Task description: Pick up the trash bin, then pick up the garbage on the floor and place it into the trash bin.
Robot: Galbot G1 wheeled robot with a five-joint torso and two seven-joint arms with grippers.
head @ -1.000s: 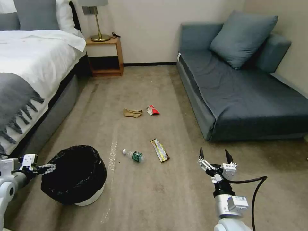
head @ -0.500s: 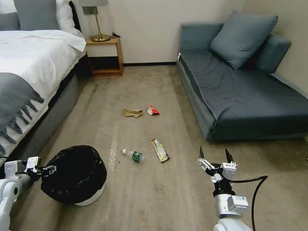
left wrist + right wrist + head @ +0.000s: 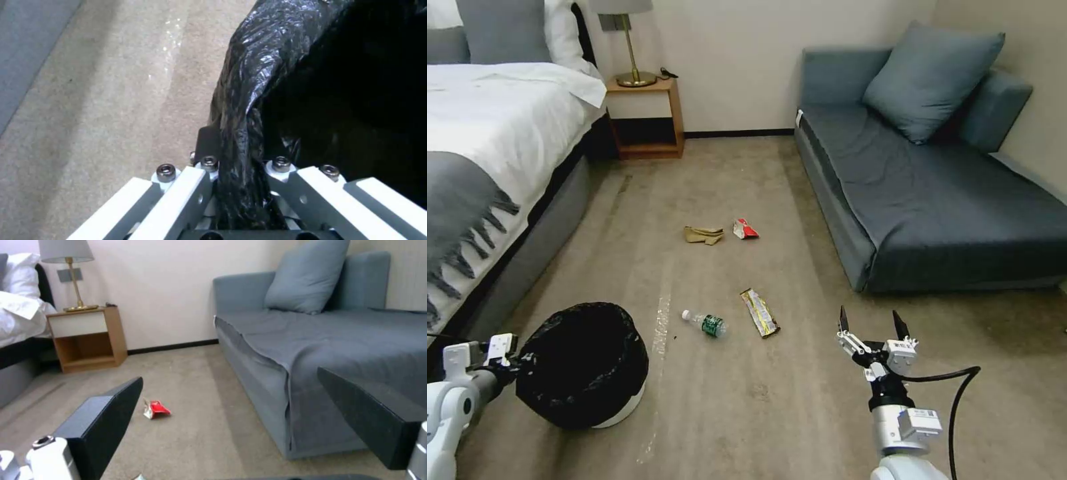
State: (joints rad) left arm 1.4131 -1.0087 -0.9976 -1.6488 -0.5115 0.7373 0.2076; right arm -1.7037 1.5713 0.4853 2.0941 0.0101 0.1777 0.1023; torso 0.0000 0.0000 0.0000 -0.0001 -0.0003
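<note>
Left gripper [image 3: 236, 186]: closed on the near-left rim of the bin [image 3: 584, 363]; a level lift is advised.
Right gripper [image 3: 872, 327]: held wide open, empty, near right.

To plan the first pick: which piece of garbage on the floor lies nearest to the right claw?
The gold wrapper lies nearest the right claw. The bottle is farther left; the tan paper and red packet lie farther ahead.
</note>
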